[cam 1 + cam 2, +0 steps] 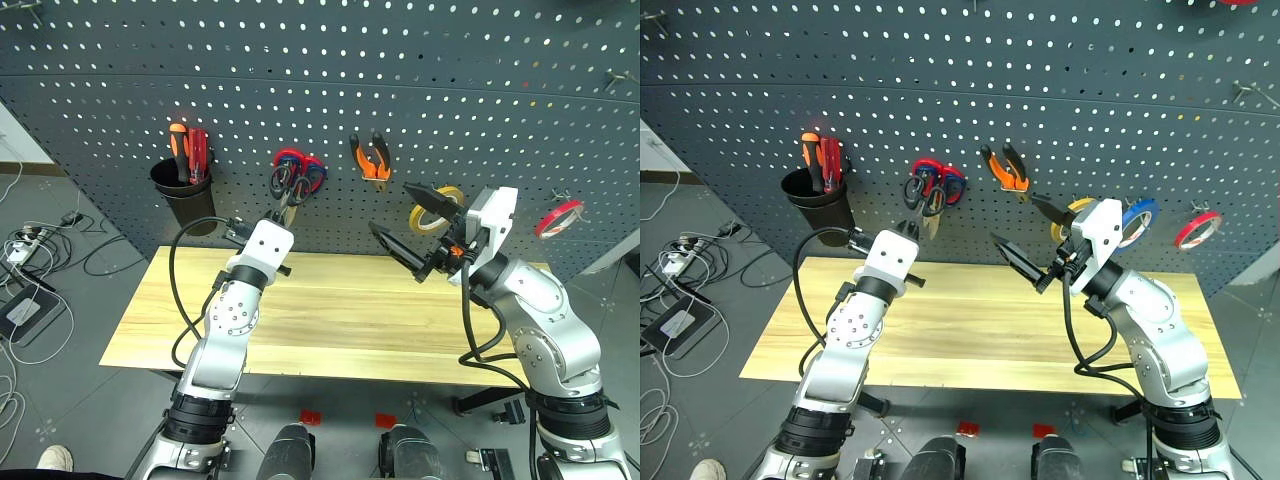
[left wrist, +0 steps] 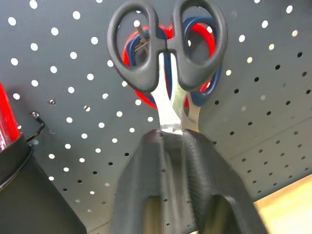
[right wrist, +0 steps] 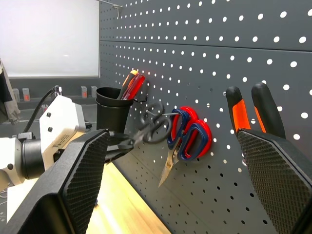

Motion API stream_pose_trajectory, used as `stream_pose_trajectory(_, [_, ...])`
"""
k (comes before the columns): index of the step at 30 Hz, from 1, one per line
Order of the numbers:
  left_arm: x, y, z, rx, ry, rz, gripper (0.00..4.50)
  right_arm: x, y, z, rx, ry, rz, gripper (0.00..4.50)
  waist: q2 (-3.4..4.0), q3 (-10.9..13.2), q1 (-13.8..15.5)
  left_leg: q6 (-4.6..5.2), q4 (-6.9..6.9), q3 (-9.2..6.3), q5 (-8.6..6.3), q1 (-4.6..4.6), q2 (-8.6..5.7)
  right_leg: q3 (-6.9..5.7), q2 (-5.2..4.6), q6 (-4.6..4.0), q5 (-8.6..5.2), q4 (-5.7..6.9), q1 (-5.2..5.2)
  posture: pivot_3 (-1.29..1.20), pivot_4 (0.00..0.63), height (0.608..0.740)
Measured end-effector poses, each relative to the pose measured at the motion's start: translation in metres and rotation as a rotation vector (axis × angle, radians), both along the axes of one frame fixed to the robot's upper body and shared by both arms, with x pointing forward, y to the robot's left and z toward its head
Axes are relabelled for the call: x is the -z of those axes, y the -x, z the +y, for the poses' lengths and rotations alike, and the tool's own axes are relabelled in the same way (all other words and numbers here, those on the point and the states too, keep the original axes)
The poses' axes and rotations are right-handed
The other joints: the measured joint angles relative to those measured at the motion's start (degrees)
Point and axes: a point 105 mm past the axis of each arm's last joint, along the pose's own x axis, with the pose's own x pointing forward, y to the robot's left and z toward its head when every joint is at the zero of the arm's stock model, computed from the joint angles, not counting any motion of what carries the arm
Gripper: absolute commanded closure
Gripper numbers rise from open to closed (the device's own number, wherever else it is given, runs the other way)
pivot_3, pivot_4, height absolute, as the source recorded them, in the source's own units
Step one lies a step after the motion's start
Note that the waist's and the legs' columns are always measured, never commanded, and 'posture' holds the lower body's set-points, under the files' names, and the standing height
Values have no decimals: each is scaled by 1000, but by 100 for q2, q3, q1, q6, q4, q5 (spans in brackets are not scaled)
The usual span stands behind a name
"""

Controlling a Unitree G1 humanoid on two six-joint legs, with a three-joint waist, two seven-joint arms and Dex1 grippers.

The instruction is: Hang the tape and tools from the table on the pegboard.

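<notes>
black-handled scissors [image 2: 168,53] on hook, left gripper [image 2: 176,134] at blades

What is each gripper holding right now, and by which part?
Left gripper grips the black scissors by the blade tips, handle loop over a hook. Right gripper is open, holding nothing.

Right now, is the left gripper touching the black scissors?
Touching. In the left wrist view, the left gripper has its fingers closed around the black scissors' blades.

Both arms reach forward and upward: the left end effector [image 2: 173,146] has its fingers close together, while the right end effector [image 1: 418,228] stands wide open, angled leftward.
</notes>
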Motion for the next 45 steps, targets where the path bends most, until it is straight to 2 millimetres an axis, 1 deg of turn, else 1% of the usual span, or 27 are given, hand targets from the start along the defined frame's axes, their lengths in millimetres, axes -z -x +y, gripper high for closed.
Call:
stream_pose_trajectory(5, [0,0,0,2,5,1,1104,1,0,-1,-4,13,-1,0,0,0,0,0,2,0,0,0,0,0,0,0,0,1,0,73,137,740])
stream_pose_trajectory(6, [0,0,0,2,6,2,878,1,0,-1,-4,17,0,0,0,0,0,0,2,0,0,0,0,0,0,0,0,1,0,73,137,740])
stream_pose_trajectory(7, [1,0,0,2,7,4,539,1,1,-1,-4,20,0,0,0,0,0,1,2,1,0,0,0,1,0,0,0,1,0,74,144,740])
stream_pose_trajectory(9, [5,2,1,-3,7,15,19,2,1,-2,-5,26,0,0,0,0,-3,1,1,1,-1,1,0,2,0,0,0,1,1,79,161,740])
stream_pose_trajectory(12, [19,5,8,-29,8,65,19,4,1,-2,-11,33,7,0,0,2,-5,3,1,0,-2,2,1,1,1,0,0,1,1,83,170,740])
stream_pose_trajectory(13, [23,7,13,-49,17,87,19,5,2,-1,-19,37,11,0,0,3,-6,5,1,-1,-3,2,2,2,2,0,0,0,1,92,191,740])
stream_pose_trajectory(14, [29,9,18,-72,25,114,19,8,3,0,-23,42,18,0,1,3,-6,7,1,-1,-4,3,1,2,2,0,0,1,4,92,191,740])
stream_pose_trajectory(15, [35,11,24,-99,37,141,19,11,4,1,-33,50,27,0,2,11,-5,21,1,-2,-12,5,2,1,2,0,0,0,7,108,213,740])
stream_pose_trajectory(20, [62,30,53,-236,140,291,19,30,11,22,-118,128,60,0,18,110,-6,52,4,-12,-29,18,4,10,3,-2,-1,3,15,140,265,740])
stream_pose_trajectory(21, [68,34,58,-261,162,322,19,35,11,25,-122,149,68,0,15,134,0,52,6,-13,-29,18,3,9,4,-2,-1,5,15,140,265,740])
stream_pose_trajectory(23, [76,40,68,-307,196,379,19,41,10,31,-132,172,81,0,17,212,10,52,10,-19,-29,19,2,7,3,-2,-1,7,19,150,304,740])
stream_pose_trajectory(24, [79,42,74,-326,212,404,19,42,11,34,-138,184,79,0,17,257,12,53,16,-20,-30,22,3,7,3,-2,-1,10,23,150,304,740])
stream_pose_trajectory(26, [77,43,83,-354,238,433,19,43,12,40,-157,201,78,0,11,359,9,53,21,-25,-30,20,4,6,4,-2,-1,11,23,162,352,740])
stream_pose_trajectory(27, [75,40,86,-359,247,446,19,41,11,42,-161,209,71,0,10,434,10,53,26,-30,-30,23,3,3,4,-2,-1,16,29,162,352,740])
stream_pose_trajectory(32, [48,22,113,-396,271,458,19,36,6,55,-175,225,48,0,10,747,3,56,53,-41,-32,1,4,1,7,-3,-1,34,11,180,417,740])
stream_pose_trajectory(34, [45,13,123,-419,298,498,19,37,5,58,-179,224,59,0,4,896,6,63,72,-41,-36,-6,4,0,6,-3,-1,59,4,179,427,740])
stream_pose_trajectory(36, [42,8,134,-443,333,521,19,38,6,62,-195,226,65,0,-8,1013,3,63,78,-40,-36,-14,5,1,6,-3,-1,67,-4,177,439,740])
stream_pose_trajectory(40, [45,0,137,-446,439,582,19,36,3,66,-189,231,59,0,-20,1189,5,62,84,-37,-36,-16,4,1,3,-3,-1,91,-10,168,464,740])
stream_pose_trajectory(44, [49,-7,132,-419,490,627,19,37,-1,64,-162,242,68,0,-25,1362,5,61,84,-34,-35,-19,6,3,4,-3,-1,93,-21,159,483,740])
stream_pose_trajectory(45, [50,-9,131,-412,500,635,19,37,-3,62,-154,242,72,0,-28,1398,5,60,85,-33,-35,-19,7,3,3,-3,-2,96,-23,152,499,740])
